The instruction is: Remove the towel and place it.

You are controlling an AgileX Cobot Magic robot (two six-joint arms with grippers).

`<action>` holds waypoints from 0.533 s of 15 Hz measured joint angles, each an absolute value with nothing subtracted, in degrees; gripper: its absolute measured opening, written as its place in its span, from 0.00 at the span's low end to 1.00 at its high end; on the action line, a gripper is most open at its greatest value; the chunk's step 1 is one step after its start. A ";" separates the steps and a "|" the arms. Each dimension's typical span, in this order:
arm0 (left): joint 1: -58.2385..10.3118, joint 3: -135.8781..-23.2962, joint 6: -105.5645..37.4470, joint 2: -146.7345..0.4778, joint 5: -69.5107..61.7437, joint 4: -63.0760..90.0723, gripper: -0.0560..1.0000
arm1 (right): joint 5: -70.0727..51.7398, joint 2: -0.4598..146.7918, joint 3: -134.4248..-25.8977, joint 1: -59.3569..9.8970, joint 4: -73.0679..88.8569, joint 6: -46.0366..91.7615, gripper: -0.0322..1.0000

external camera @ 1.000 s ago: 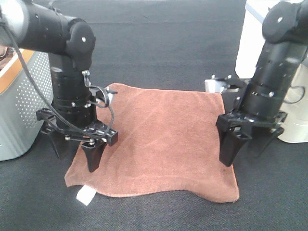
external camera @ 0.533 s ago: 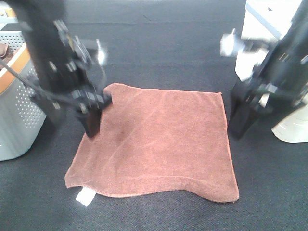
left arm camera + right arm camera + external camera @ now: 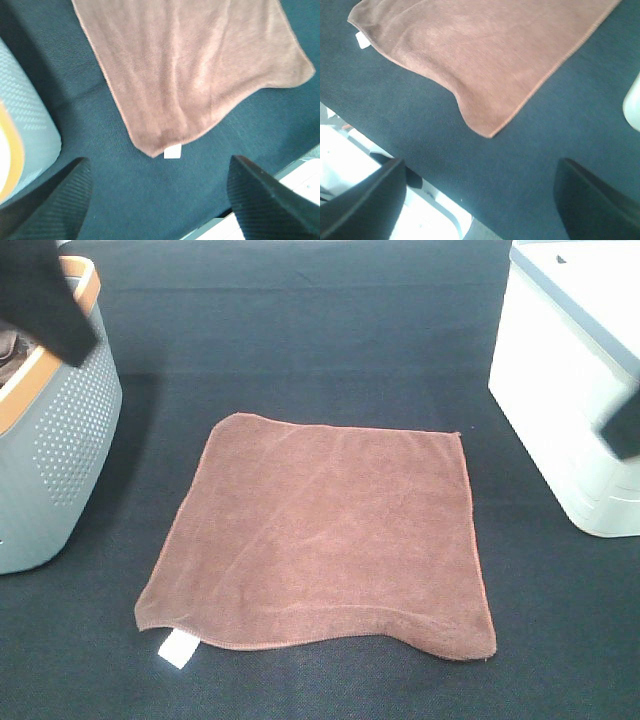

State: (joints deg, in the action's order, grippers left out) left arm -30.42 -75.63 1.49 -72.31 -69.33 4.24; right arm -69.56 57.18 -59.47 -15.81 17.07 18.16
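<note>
The reddish-brown towel (image 3: pixel 325 535) lies flat and spread out on the dark table, with its small white tag (image 3: pixel 178 648) at the near left corner. Nothing touches it. It also shows in the left wrist view (image 3: pixel 195 65) and in the right wrist view (image 3: pixel 480 55). My left gripper (image 3: pixel 160 200) is open and empty, high above the towel's tag corner. My right gripper (image 3: pixel 480 200) is open and empty, high above the towel's near right corner. In the exterior view only a dark blur of the left arm (image 3: pixel 45 300) and of the right arm (image 3: pixel 625 425) shows at the edges.
A grey perforated basket (image 3: pixel 55 460) with an orange rim stands at the left, with a brown item (image 3: pixel 10 345) over its rim. A white box (image 3: pixel 570 390) stands at the right. The table's front edge (image 3: pixel 440 205) shows in the right wrist view.
Both arms have risen and drawn back off the towel to the outer edges of the view. The towel stays flat where it was.
</note>
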 joint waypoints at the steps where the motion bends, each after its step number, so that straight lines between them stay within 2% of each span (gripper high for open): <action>1: -30.42 -72.36 1.95 -69.16 -69.33 4.24 0.73 | -69.61 53.11 -57.18 -15.81 16.39 17.48 0.77; 2: -30.42 -72.36 1.95 -69.16 -69.33 4.24 0.73 | -69.61 53.11 -57.18 -15.81 16.39 17.48 0.77; 8: -30.42 -44.81 4.53 -47.78 -69.44 4.24 0.73 | -69.90 29.62 -38.56 -15.81 11.57 13.92 0.77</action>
